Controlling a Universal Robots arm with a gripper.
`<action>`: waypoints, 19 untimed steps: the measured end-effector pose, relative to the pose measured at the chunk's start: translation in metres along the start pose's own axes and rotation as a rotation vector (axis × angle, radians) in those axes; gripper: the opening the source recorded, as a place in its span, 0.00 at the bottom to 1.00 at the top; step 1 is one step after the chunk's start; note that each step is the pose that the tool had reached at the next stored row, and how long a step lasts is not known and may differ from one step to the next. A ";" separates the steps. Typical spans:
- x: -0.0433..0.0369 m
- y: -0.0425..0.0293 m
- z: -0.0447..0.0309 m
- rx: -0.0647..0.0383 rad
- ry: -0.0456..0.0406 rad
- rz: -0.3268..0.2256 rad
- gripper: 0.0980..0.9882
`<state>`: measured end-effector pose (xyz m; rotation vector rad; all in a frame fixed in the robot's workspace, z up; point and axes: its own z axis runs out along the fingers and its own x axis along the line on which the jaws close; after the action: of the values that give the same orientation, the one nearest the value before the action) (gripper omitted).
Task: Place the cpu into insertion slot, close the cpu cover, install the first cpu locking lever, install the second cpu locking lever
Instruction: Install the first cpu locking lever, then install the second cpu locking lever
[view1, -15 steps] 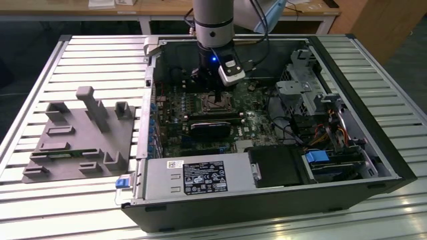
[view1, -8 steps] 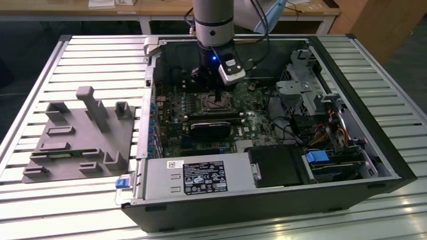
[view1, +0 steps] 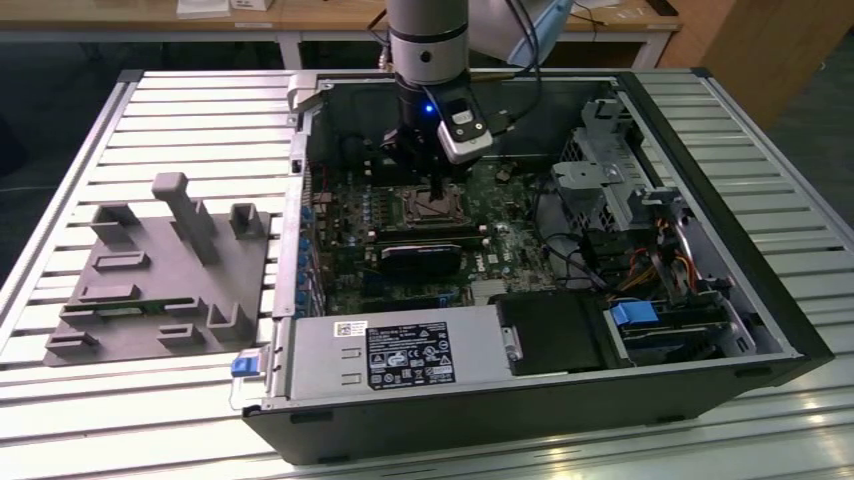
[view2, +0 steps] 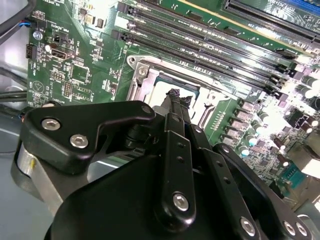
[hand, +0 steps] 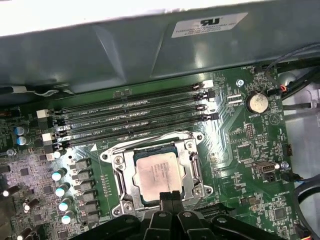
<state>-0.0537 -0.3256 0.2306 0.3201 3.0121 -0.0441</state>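
Fingers (hand: 170, 196) of the gripper (view2: 176, 96) are pressed together with no gap between them, and their tips stand at the near edge of the cpu (hand: 156, 172), touching it or just above it; which one, the views do not settle. This chip lies flat inside the insertion slot (hand: 116, 176) on the green board, beside the long memory slots (hand: 135, 116). In the exterior view the gripper (view1: 437, 186) hangs over the socket inside the open computer case (view1: 747, 290).

Slatted silver metal bench (view1: 160, 110); open black computer case (view1: 534, 420) lies on its side on it, filling the middle and the exterior view's right; grey plastic fixture plate (view1: 154, 280) with upright blocks sits on the slats just left of the case
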 end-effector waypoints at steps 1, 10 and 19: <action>0.0000 0.0000 -0.0001 0.000 -0.0001 0.000 0.00; -0.0001 0.0000 -0.0009 0.000 -0.0001 0.000 0.00; -0.0009 -0.0001 -0.0076 0.000 0.0000 0.000 0.00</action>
<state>-0.0537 -0.3256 0.2382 0.3201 3.0121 -0.0440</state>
